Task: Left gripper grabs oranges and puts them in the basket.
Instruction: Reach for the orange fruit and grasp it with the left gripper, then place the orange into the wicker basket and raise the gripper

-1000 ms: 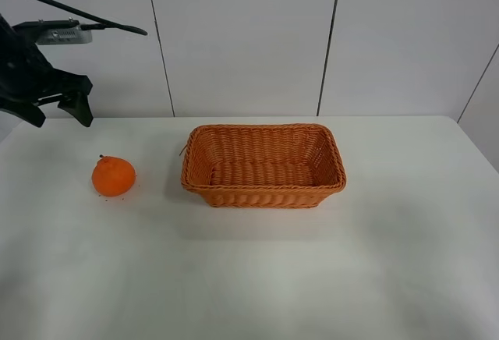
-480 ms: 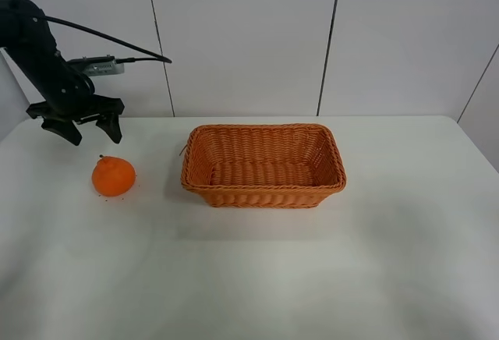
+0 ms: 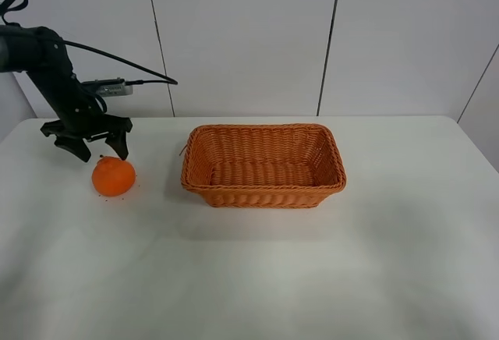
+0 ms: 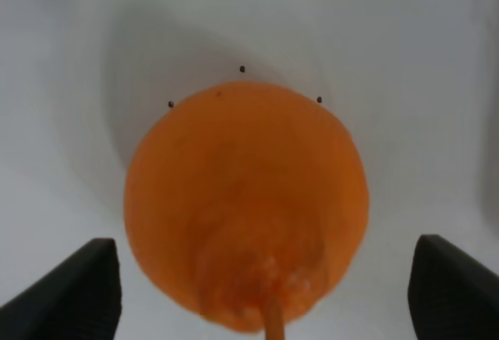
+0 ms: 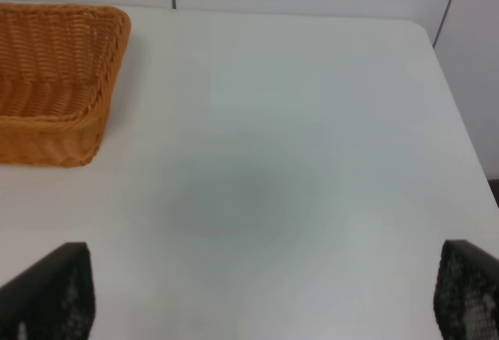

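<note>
Exterior high: left tool (image 3: 101, 151) splayed just above orange (image 3: 114, 176)

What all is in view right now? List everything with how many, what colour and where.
round bright orange fruit: one, orange with a small dark stem, on the table left of the basket
rectangular orange-brown wicker basket: one, orange-brown, middle of the table, nothing in it
white table: one, white, fills the lower part of the high view
white panelled wall: one, white with dark seams, behind the table
black cable: one, black, trailing from the left arm
black left claw: one, black, open, just above the fruit
black right claw: one, black, open, over bare table to the right of the basket; seen only in its wrist view
</note>
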You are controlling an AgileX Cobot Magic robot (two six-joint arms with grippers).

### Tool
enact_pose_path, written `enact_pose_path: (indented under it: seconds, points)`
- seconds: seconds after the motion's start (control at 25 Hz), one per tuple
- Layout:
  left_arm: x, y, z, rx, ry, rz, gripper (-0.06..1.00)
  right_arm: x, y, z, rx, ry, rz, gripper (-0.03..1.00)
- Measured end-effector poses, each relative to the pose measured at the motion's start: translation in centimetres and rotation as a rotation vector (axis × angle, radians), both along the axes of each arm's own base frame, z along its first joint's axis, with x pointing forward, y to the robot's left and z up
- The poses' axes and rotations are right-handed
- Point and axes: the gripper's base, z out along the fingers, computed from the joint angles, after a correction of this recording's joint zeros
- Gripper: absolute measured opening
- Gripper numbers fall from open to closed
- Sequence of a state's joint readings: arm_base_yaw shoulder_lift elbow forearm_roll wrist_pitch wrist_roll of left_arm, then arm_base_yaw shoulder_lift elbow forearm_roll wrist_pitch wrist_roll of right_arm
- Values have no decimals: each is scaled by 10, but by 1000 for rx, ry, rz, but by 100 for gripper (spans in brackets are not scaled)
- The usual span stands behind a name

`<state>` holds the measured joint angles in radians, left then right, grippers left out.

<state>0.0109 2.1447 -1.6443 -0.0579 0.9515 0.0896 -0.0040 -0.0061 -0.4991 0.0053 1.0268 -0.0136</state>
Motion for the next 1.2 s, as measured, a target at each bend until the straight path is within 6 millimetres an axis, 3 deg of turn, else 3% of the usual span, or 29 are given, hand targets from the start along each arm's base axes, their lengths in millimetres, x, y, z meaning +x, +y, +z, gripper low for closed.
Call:
enact_pose_path:
  seconds: [0.32,0.56,0.64,0.8,0.84,1.0,1.2]
  points:
    - [3,-1,-38,-12,70,-11,85,0,0,0,0,0,0,69]
    - [4,-1,-52,-7,99,-16,82,0,0,0,0,0,0,69]
    - [4,-1,-52,-7,99,-17,71,0,0,0,0,0,0,69]
    - [3,0,-50,-2,106,-20,31,0,0,0,0,0,0,69]
    - [2,0,-50,2,109,-23,26,0,0,0,0,0,0,69]
    - [1,1,-45,5,121,-26,24,0,0,0,0,0,0,69]
    - [4,1,-3,14,68,-27,23,0,0,0,0,0,0,69]
